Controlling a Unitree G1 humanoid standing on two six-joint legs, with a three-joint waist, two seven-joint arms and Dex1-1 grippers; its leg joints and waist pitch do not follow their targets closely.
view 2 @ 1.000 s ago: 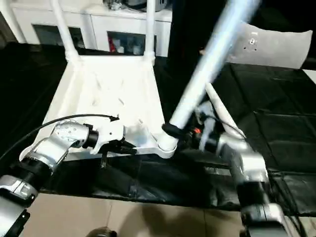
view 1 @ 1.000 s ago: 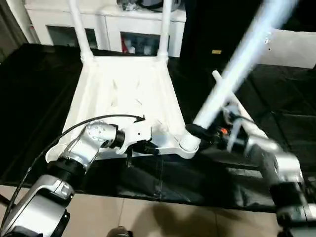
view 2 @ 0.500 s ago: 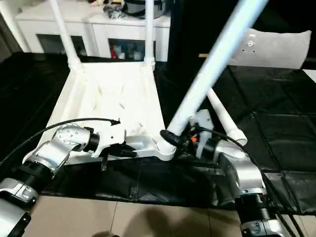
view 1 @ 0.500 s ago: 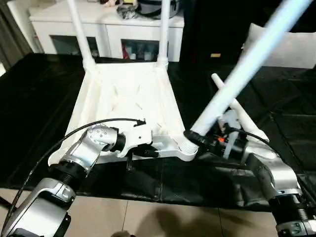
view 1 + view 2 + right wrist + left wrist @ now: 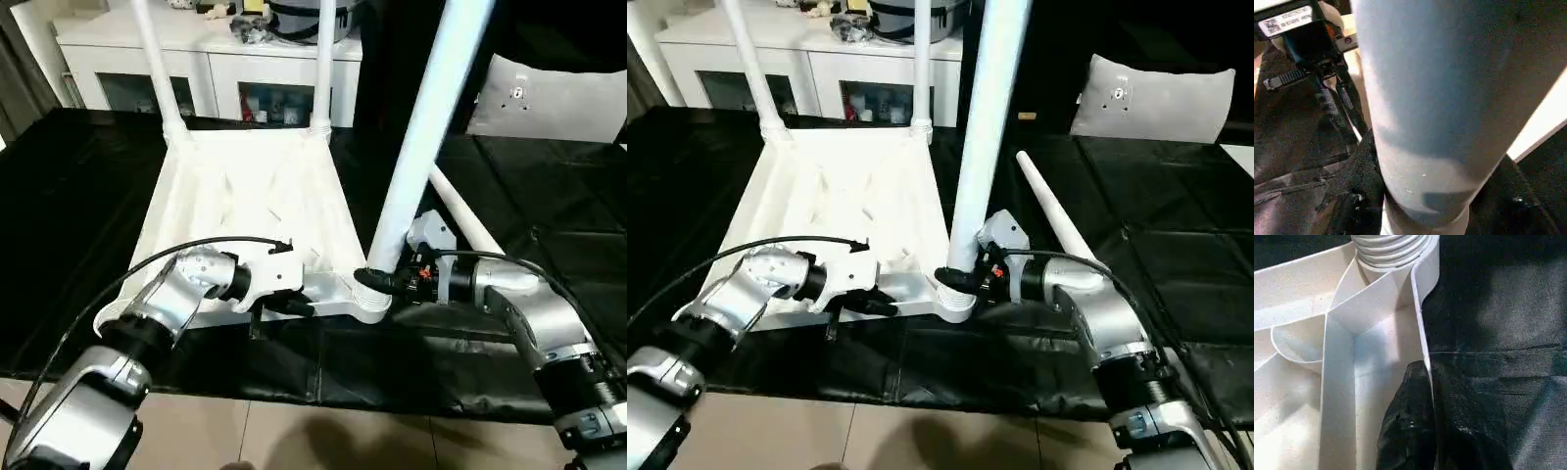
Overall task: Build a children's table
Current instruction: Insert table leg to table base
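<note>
Left gripper [image 5: 294, 304]: you see its jaws pinched shut on the near rim wall of the table top, one black finger [image 5: 1405, 431] inside the rim and one outside, bracing the part.

Table top [image 5: 245, 196]: it lies upside down on the black-covered worktop [image 5: 59, 196], ribbed underside facing up, its near edge toward you.

Far legs: two white legs [image 5: 157, 69] already stand upright in the far corner sockets, in front of the white cabinet [image 5: 245, 83].

Third leg [image 5: 416, 147]: a second ago it leaned steeply away to the right; now it stands nearly upright over the near right corner socket [image 5: 370, 305], its ridged foot at the mouth of the socket.

Meaning of the change: you can judge the leg to be lined up with its socket, so pressing or twisting it home appears to be the step in hand. Whether it is fully seated cannot be told.

Right gripper [image 5: 387, 282]: its jaws stand about half spread and clasp the base of the third leg just above the socket.

Spare leg [image 5: 1058, 220]: the fourth leg lies loose on the worktop, just right of the upright one, not yet fitted.
</note>
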